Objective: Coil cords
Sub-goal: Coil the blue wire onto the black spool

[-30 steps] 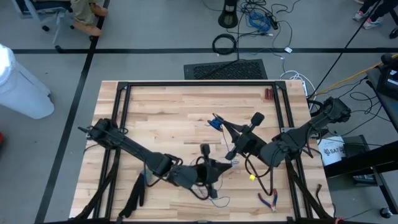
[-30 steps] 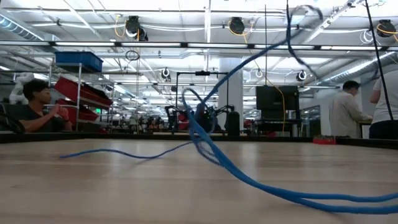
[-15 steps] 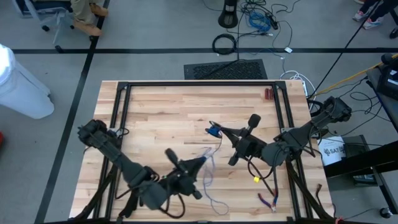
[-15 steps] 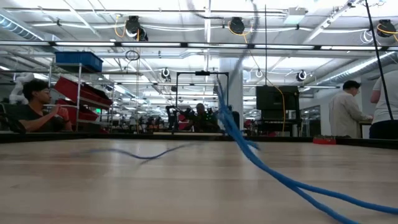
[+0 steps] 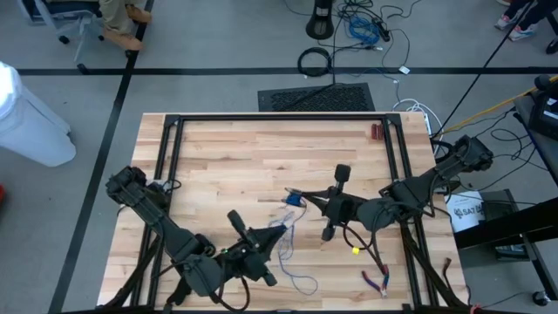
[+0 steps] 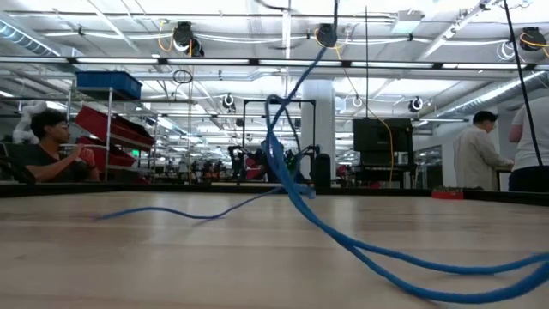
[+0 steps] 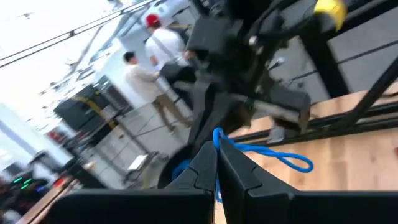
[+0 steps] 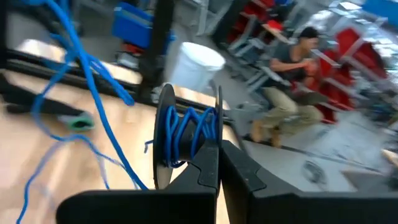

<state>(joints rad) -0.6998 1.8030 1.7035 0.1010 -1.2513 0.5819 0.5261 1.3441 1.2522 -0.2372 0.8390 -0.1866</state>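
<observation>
Two grippers of mine are closed on one blue cord [image 5: 291,253]. My right gripper [image 5: 304,198] sits near the middle of the table [image 5: 235,153], fingers pinched on a small spool [image 8: 186,134] at their tips; several blue turns are already wound around it. From that spool the cord runs off toward my left gripper [image 5: 281,229], which hovers close by, toward the front edge, jaws shut with the cord [image 7: 261,151] rising right at the fingertips. Beyond those tips a loop hangs in the air in front of my other arm.

Past my left gripper the slack drops to the wood and trails in loose curves toward the front edge. From table level the cord [image 6: 343,245] climbs in a steep arc and also lies across the boards (its far end is too thin to follow).

Closer to the front edge than my right gripper, near the table's right front corner, lie the red-handled pliers [image 5: 377,281]. A small red object [image 5: 376,132] rests at the far right edge. People [image 6: 478,153] stand and sit in the room beyond.
</observation>
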